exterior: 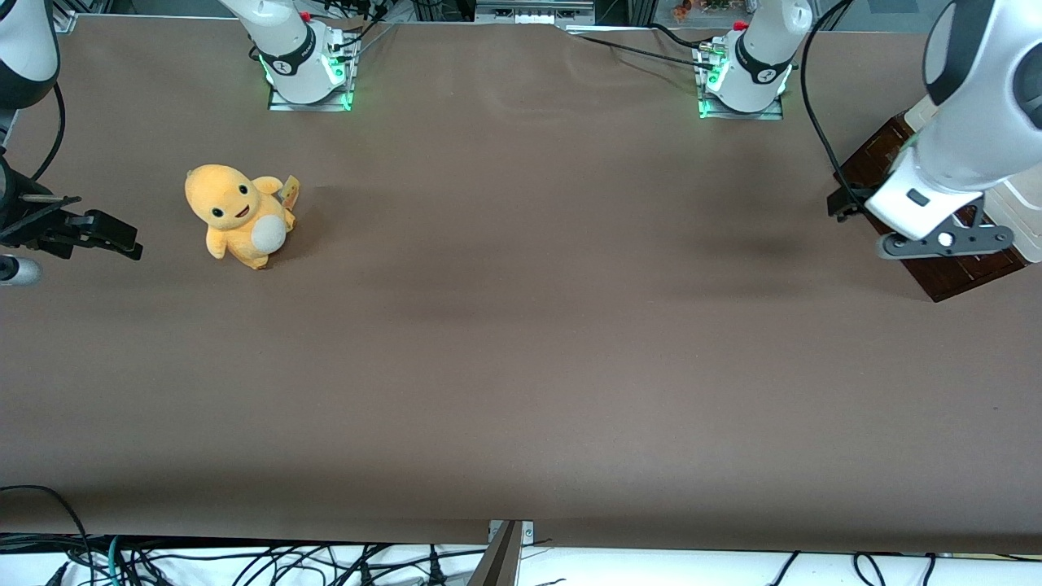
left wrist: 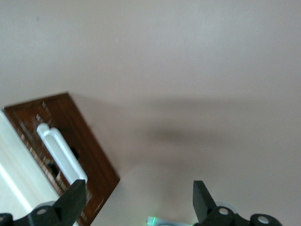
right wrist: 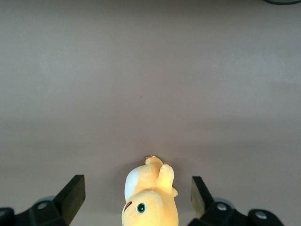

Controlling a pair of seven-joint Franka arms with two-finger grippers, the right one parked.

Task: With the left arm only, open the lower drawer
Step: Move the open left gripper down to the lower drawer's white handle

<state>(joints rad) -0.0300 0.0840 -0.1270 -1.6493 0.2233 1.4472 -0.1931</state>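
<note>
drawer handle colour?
White, on the dark brown drawer; handle is clearest in the left wrist view, near the open gripper.

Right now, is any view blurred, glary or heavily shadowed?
Front view: sharp, soft shadows on the table. Left wrist view: soft blur over the lower drawer and its handle, open gripper above the table, one shadow band. Right wrist view: clear, even light.

A wide brown surface point(exterior: 521, 342) carries everything. Toward the parked arm's end an orange plush toy point(exterior: 238, 215) with a white belly sits upright on it. Toward the working arm's end stands the cabinet with the lower drawer point(exterior: 936, 268), its dark brown front and white bar handle point(left wrist: 61, 153) showing. The left arm point(exterior: 969, 122) reaches over the cabinet, its gripper point(left wrist: 138, 202) hanging above the surface beside the drawer front, fingers point(left wrist: 73, 200) spread apart. Two white arm bases point(exterior: 309, 61) with green lights stand farthest from the front camera.
</note>
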